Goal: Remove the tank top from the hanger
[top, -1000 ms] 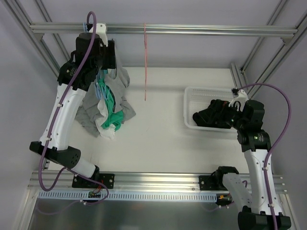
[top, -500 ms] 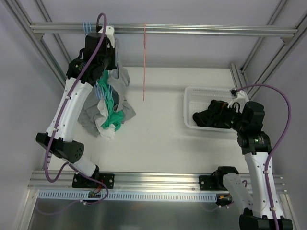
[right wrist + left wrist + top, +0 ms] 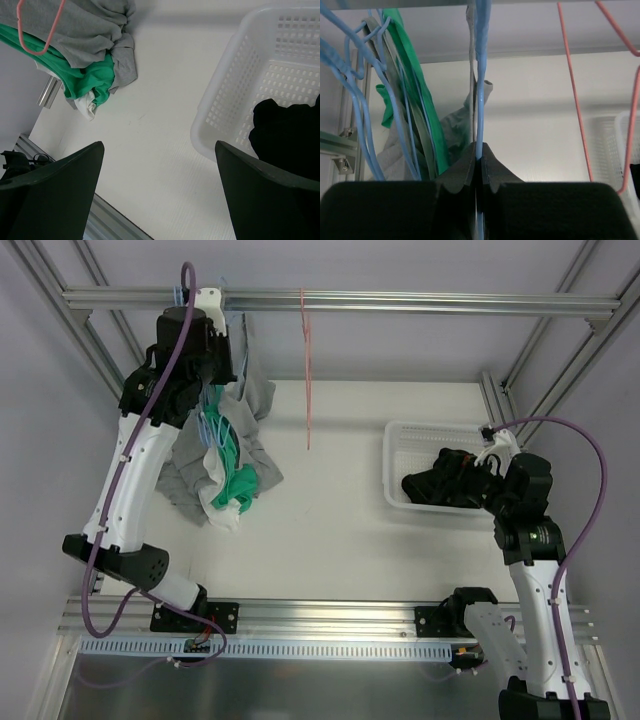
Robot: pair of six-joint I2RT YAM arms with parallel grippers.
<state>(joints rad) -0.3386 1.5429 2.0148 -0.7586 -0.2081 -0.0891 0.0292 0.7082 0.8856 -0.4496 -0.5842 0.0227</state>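
Observation:
A grey tank top (image 3: 256,398) hangs from a light blue hanger (image 3: 481,75) under the top rail, its cloth (image 3: 456,122) draped behind the hanger's wire. My left gripper (image 3: 480,150) is shut on that blue wire, which runs up from between the closed jaws. In the top view the left gripper (image 3: 218,340) sits high at the rail, beside the garment. My right gripper (image 3: 157,150) stands wide open above the bare table, next to the basket, with nothing between its fingers; it shows as a dark shape (image 3: 422,483) in the top view.
Several more blue hangers (image 3: 350,75) with green and grey garments hang left of the held one. A pink hanger (image 3: 306,360) hangs empty to the right. A clothes pile (image 3: 225,480) lies on the table. A white basket (image 3: 395,455) holds a black garment (image 3: 285,130).
The left jaws have closed onto the blue hanger wire. The left arm swung right, then back left along the rail, and the grey tank top shifted with it. The right arm stayed put.

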